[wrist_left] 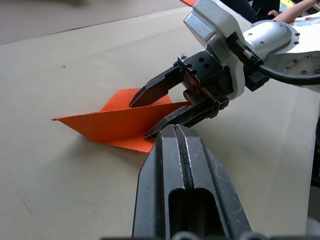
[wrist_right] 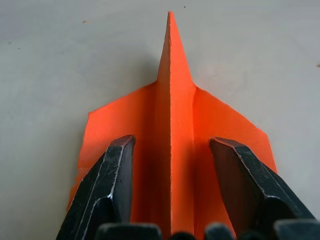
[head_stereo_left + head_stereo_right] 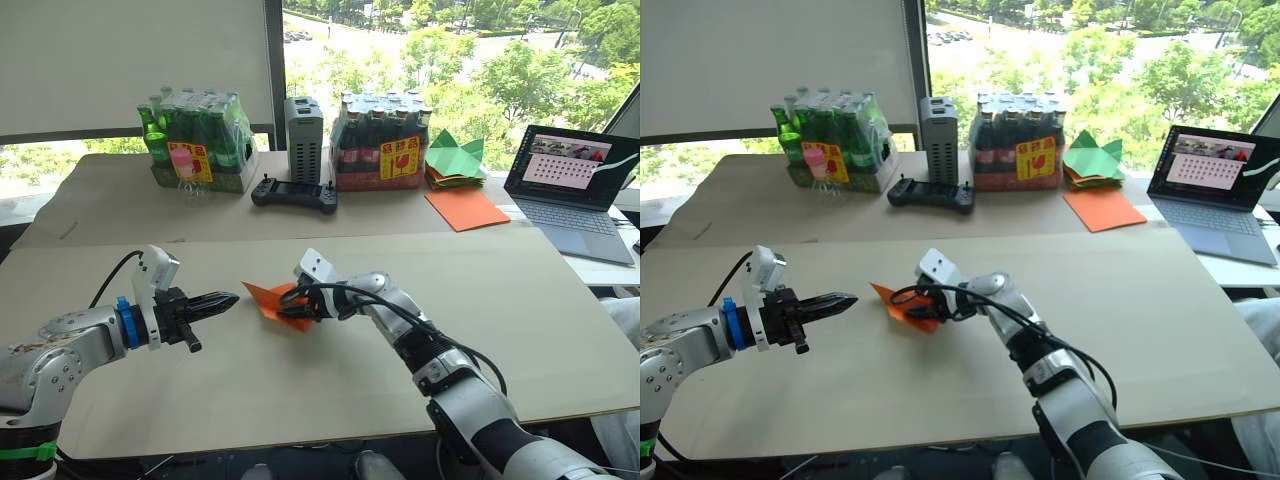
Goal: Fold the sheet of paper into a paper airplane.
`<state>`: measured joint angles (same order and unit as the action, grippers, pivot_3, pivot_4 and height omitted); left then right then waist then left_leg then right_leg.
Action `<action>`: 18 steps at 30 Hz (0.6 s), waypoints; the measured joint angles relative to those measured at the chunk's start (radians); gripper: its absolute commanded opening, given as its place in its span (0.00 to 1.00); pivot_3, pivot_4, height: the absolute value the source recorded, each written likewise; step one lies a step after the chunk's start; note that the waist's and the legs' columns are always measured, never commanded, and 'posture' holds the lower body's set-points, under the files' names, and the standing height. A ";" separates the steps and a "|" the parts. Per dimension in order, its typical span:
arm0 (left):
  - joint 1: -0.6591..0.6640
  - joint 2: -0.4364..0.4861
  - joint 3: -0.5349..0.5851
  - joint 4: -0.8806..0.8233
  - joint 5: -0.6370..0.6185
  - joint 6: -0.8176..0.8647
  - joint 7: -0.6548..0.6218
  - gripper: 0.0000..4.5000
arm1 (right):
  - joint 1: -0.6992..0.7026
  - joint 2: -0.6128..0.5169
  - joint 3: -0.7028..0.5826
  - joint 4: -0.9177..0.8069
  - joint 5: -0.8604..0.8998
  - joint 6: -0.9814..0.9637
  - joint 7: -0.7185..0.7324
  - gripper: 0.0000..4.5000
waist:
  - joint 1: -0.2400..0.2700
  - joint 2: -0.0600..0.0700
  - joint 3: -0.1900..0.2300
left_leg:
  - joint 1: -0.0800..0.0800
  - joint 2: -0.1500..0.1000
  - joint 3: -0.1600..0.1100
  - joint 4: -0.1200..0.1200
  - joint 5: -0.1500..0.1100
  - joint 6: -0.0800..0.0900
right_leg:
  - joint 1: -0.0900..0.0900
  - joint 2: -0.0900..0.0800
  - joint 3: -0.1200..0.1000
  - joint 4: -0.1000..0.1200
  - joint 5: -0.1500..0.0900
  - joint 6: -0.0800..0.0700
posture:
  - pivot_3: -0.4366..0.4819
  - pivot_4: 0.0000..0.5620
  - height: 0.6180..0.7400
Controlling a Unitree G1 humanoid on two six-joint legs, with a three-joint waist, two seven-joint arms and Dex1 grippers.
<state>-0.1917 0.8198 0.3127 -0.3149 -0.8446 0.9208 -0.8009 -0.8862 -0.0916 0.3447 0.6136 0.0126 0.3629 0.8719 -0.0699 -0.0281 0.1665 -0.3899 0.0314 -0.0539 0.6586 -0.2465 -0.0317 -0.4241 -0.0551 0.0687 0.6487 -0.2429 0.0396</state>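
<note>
One orange paper airplane point(image 3: 272, 300) lay near the middle of the tan surface point(image 3: 520, 320), already folded to a point with an upright centre ridge. The right end effector point(image 1: 150, 116) had its two fingers spread apart, straddling that ridge at the tail without clamping it. The left end effector point(image 3: 222, 301) hovered just left of the nose, its fingers pressed together on nothing. The folding looked nearly finished; the next move likely called for pinching the ridge or flattening the wings. At the far edge stood two packs of bottles point(image 3: 197, 141), one laptop point(image 3: 570, 185) and one larger orange sheet point(image 3: 466, 208).
</note>
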 measured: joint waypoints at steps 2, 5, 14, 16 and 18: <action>0.003 -0.001 0.000 0.000 0.000 0.000 0.004 0.00 | -0.007 0.000 0.002 0.010 -0.010 -0.009 0.001 0.53 | 0.000 0.000 0.000 | 0.000 0.000 0.000 0.000 0.000 0.000 | 0.000 0.000 0.000 0.000 0.000 0.000 | 0.48 0.27 1.00; 0.004 -0.002 0.000 0.000 -0.001 0.000 0.009 0.00 | -0.018 -0.001 0.004 0.020 -0.030 -0.010 0.001 0.33 | 0.000 0.000 0.000 | 0.000 0.000 0.000 0.000 0.000 0.000 | 0.000 0.000 0.000 0.000 0.000 0.000 | 0.48 0.27 1.00; 0.004 -0.007 0.000 0.000 -0.001 0.000 0.026 0.00 | -0.025 0.000 0.007 0.025 -0.062 -0.017 0.000 0.01 | -0.001 0.000 0.000 | 0.000 0.000 0.000 0.000 0.000 0.000 | 0.000 0.000 0.000 0.000 0.000 0.000 | 0.48 0.27 1.00; 0.004 -0.009 0.000 0.000 -0.001 0.000 0.026 0.00 | -0.023 -0.001 0.007 0.017 -0.068 -0.016 0.001 0.01 | 0.000 0.000 0.000 | 0.000 0.000 0.000 0.000 0.000 0.000 | 0.000 0.000 0.000 0.000 0.000 0.000 | 0.48 0.27 1.00; 0.004 -0.013 0.000 0.000 -0.001 -0.001 0.028 0.00 | -0.007 -0.013 0.006 -0.019 -0.068 -0.003 -0.001 0.01 | 0.000 0.000 0.000 | 0.000 0.000 0.000 0.000 0.000 0.000 | 0.000 0.000 0.000 0.000 0.000 0.000 | 0.48 0.27 1.00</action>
<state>-0.1879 0.8069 0.3128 -0.3149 -0.8457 0.9202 -0.7730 -0.8931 -0.1042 0.3507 0.5948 -0.0555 0.3596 0.8705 -0.0697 -0.0280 0.1665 -0.3896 0.0313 -0.0539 0.6586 -0.2465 -0.0317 -0.4240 -0.0552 0.0687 0.6490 -0.2429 0.0395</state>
